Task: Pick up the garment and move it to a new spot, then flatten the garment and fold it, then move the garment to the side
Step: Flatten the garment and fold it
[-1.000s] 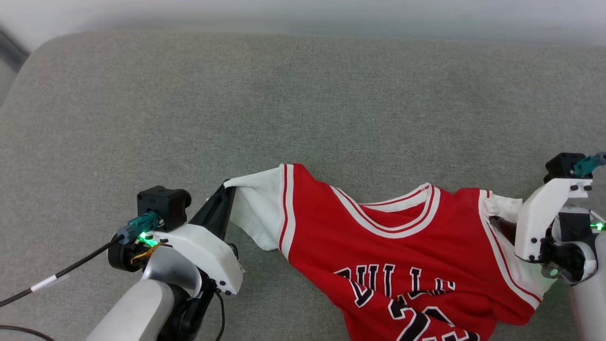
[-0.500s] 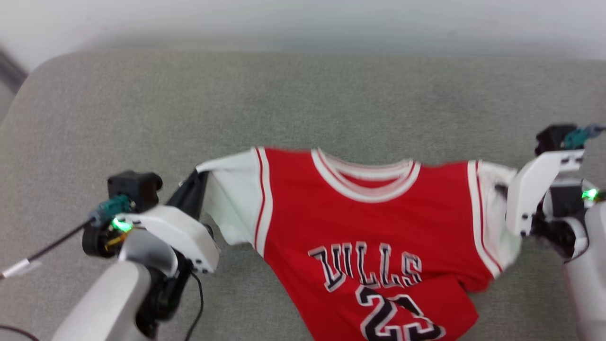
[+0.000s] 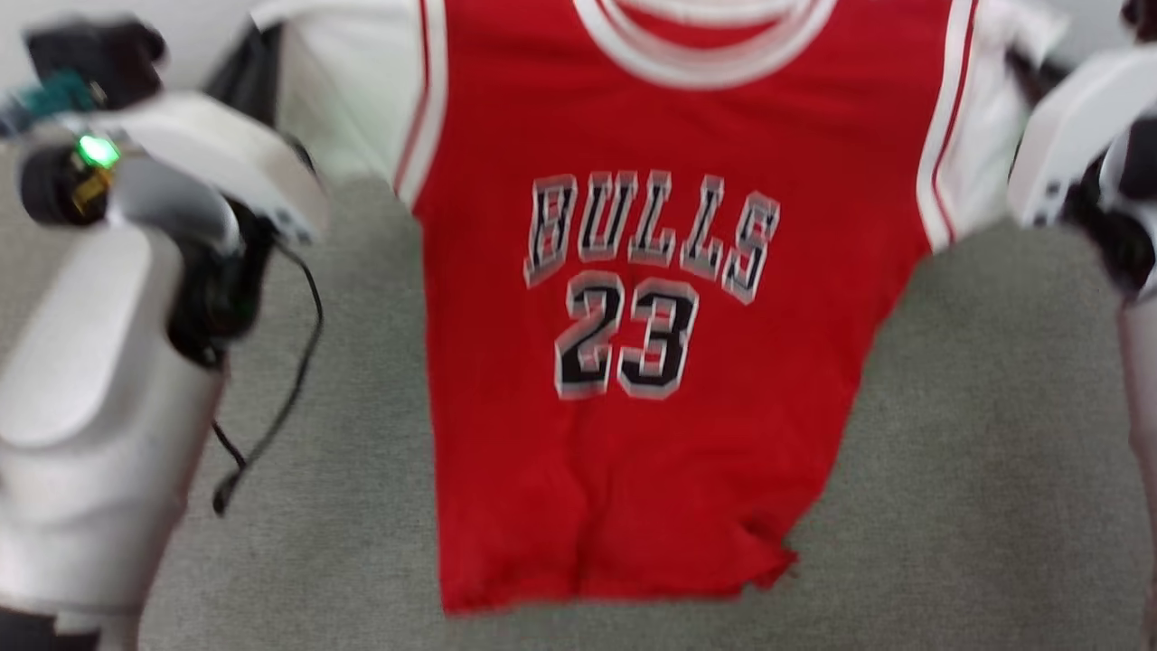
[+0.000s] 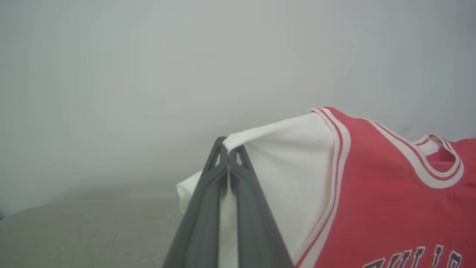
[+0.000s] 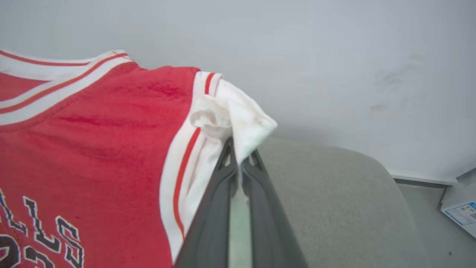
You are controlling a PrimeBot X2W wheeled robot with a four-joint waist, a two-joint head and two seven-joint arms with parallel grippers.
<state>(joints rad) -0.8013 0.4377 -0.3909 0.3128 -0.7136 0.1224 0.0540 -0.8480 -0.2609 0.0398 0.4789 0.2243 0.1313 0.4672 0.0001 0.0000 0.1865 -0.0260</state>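
The garment (image 3: 633, 434), a red jersey with white sleeves and black lettering, hangs spread out above the grey cushion, its hem low in the head view. My left gripper (image 3: 264, 41) is shut on the tip of one white sleeve (image 4: 290, 156); the left wrist view shows the dark fingers (image 4: 208, 208) pinched together at the left gripper (image 4: 227, 150). My right gripper (image 3: 1020, 63) is shut on the other sleeve, which bunches over the right gripper (image 5: 240, 154) in the right wrist view, beside the garment's red body (image 5: 104, 141). The collar sags between the two arms.
A wide grey cushion (image 3: 994, 407) lies under the garment, with a pale wall behind it. A black cable (image 3: 280, 398) hangs from my left arm. In the right wrist view a white box (image 5: 461, 208) lies on the floor past the cushion's rounded corner.
Both grippers have risen with the sleeves and lifted the garment off the cushion. It was crumpled and now hangs stretched out with its whole front showing.
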